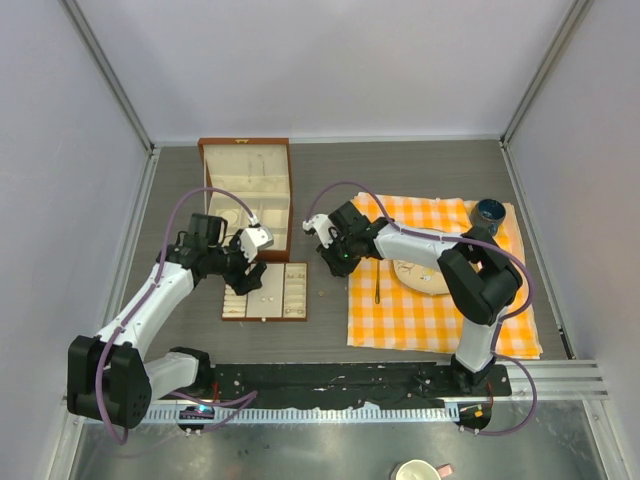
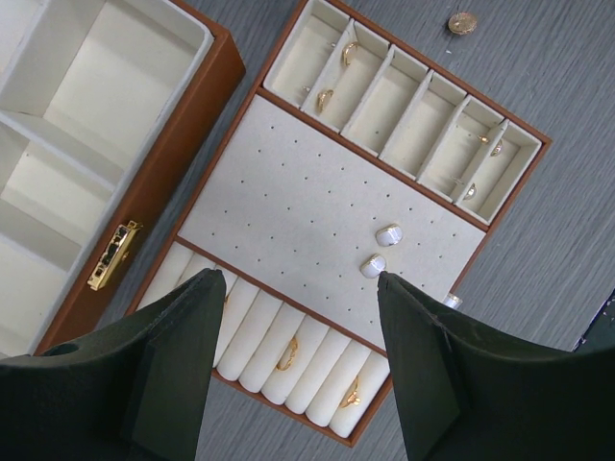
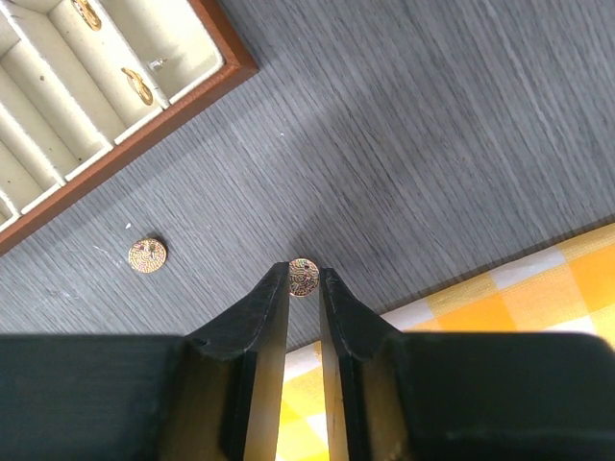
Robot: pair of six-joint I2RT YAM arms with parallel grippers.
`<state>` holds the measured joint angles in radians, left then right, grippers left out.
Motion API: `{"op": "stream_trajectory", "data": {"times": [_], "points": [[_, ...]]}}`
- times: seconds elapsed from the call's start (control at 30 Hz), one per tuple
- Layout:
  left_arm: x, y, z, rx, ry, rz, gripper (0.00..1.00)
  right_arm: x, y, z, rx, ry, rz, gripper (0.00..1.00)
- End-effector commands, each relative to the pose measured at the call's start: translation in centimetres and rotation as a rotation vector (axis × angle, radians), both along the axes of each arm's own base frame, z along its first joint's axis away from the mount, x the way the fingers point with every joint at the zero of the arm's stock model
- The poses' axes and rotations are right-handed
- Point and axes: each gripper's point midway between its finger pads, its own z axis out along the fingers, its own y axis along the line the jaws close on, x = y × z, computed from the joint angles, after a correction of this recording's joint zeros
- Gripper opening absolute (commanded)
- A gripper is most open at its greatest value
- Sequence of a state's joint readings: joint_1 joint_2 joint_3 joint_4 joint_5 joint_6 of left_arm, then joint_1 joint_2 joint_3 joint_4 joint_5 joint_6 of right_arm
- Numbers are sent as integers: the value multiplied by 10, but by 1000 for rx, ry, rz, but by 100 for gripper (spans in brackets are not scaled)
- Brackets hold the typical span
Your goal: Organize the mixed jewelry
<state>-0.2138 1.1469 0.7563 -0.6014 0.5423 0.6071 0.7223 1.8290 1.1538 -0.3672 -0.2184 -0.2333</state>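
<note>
L hand (image 2: pixel 298 280) wide open, nothing in it, over the tray (image 2: pixel 307 182) next to the box (image 2: pixel 183 134). On tray: 2 pearl studs (image 2: pixel 388 236) on the dotted panel, gold rings (image 2: pixel 287 353) in the roll slots, gold earrings (image 2: pixel 325 99) in the small compartments. R hand (image 3: pixel 304 274) closing on a small round gold stud (image 3: pixel 304 279) betw. its tips, just beside the checked cloth (image 3: pixel 538 288); can't tell if stud touches bench (image 3: pixel 432 144). 2nd gold stud (image 3: pixel 147 255) lies loose on bench near tray corner.

An open box (image 1: pixel 245 143) stands on the table (image 1: pixel 330 170), a tray (image 1: pixel 283 292) just before it, with a plate (image 1: pixel 420 282) and a cup (image 1: pixel 490 211) on checked cloth (image 1: pixel 420 320).
</note>
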Motion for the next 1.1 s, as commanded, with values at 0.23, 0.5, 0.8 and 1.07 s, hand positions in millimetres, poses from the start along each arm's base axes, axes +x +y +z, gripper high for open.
{"op": "stream_trajectory", "data": {"times": [0.23,0.5,0.8,1.07], "points": [[6,-1,7,-11,-48,-5,69,16,12,13,34,-47,2,20],[5,-1,6,-11,-46,-5,69,19,14,15,37,-56,-1,15],[5,-1,7,-15,-44,-7,69,19,13,15,35,-53,-1,2],[3,-8,10,-59,-28,-10,69,17,15,23,51,-52,7,1]]}}
